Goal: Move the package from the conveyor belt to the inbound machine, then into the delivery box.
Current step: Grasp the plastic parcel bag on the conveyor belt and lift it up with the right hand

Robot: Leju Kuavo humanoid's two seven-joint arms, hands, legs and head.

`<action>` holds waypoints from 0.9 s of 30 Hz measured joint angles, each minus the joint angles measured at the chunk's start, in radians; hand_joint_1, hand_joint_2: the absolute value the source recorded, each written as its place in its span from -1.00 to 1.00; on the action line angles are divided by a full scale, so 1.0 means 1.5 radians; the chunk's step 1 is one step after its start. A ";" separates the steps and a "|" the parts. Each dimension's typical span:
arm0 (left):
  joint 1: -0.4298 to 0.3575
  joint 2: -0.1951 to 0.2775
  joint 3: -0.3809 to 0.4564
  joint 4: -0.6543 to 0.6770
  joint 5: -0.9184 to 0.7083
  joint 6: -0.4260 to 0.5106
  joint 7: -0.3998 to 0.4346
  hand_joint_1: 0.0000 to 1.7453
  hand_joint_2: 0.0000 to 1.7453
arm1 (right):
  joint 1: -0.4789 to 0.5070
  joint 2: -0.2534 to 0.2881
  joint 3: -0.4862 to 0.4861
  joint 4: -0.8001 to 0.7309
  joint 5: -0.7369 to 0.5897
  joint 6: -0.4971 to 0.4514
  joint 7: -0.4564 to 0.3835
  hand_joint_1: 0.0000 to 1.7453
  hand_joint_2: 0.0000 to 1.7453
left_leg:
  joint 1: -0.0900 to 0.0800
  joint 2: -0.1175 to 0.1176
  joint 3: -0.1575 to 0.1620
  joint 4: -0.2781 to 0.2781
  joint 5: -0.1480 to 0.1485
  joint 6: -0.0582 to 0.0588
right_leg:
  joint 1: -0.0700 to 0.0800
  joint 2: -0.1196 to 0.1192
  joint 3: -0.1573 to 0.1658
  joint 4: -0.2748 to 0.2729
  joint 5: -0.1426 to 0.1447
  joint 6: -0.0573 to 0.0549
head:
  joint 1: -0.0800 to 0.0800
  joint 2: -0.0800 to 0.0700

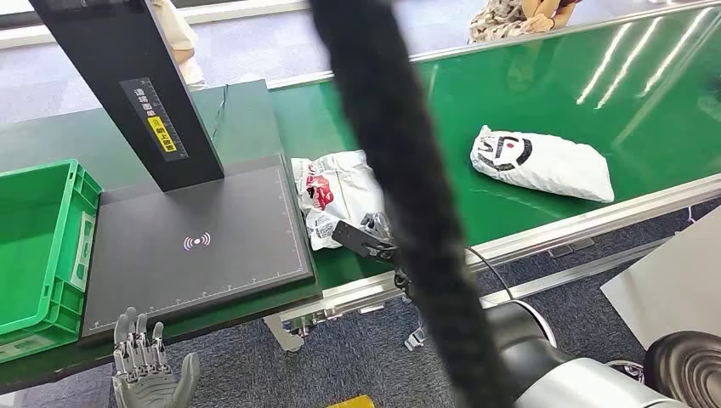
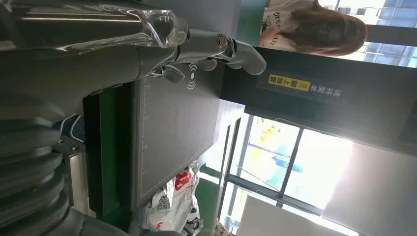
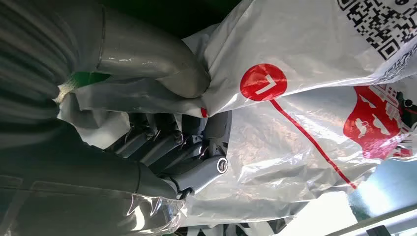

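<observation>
Gripping the white plastic package (image 3: 295, 123) at the conveyor belt's (image 1: 595, 76) near edge, the right hand (image 3: 172, 142) closes thumb and fingers on its film, seemingly for lifting toward the inbound machine (image 1: 200, 242) just beside. The left hand (image 1: 144, 365) hangs below with fingers spread, holding nothing.

The green conveyor belt (image 1: 544, 93) carries two white packages: one (image 1: 340, 194) beside the black scanner pad (image 1: 200, 246), another (image 1: 542, 162) further along.

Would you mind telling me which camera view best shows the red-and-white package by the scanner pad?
The right wrist view: the package fills it, gripped by the right robot hand. The head view shows it smaller, partly behind a black cable. The left wrist view catches just a corner.
</observation>
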 joint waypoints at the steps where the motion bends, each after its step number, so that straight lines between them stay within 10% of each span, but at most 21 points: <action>1: 0.000 0.000 0.000 0.000 0.000 0.000 0.000 -1.00 1.00 | 0.000 0.000 -0.001 0.000 -0.001 0.000 -0.002 1.00 1.00 | 0.000 0.000 0.000 0.000 0.000 0.000 | 0.000 0.000 0.000 0.000 0.000 0.000 | 0.000 0.000; 12: 0.002 -0.002 0.003 -0.005 -0.001 -0.001 0.000 -1.00 1.00 | -0.029 0.006 -0.025 -0.004 -0.031 0.002 -0.042 1.00 1.00 | 0.000 0.000 0.000 0.000 0.000 0.000 | 0.000 0.000 0.000 0.000 0.000 0.000 | 0.000 0.000; 27: -0.002 -0.002 -0.001 -0.001 -0.001 -0.019 0.000 -1.00 1.00 | -0.256 0.030 -0.035 -0.026 -0.020 0.031 0.009 1.00 1.00 | 0.000 0.000 0.000 0.000 0.001 0.000 | 0.000 0.000 0.000 0.000 0.000 0.000 | 0.000 0.000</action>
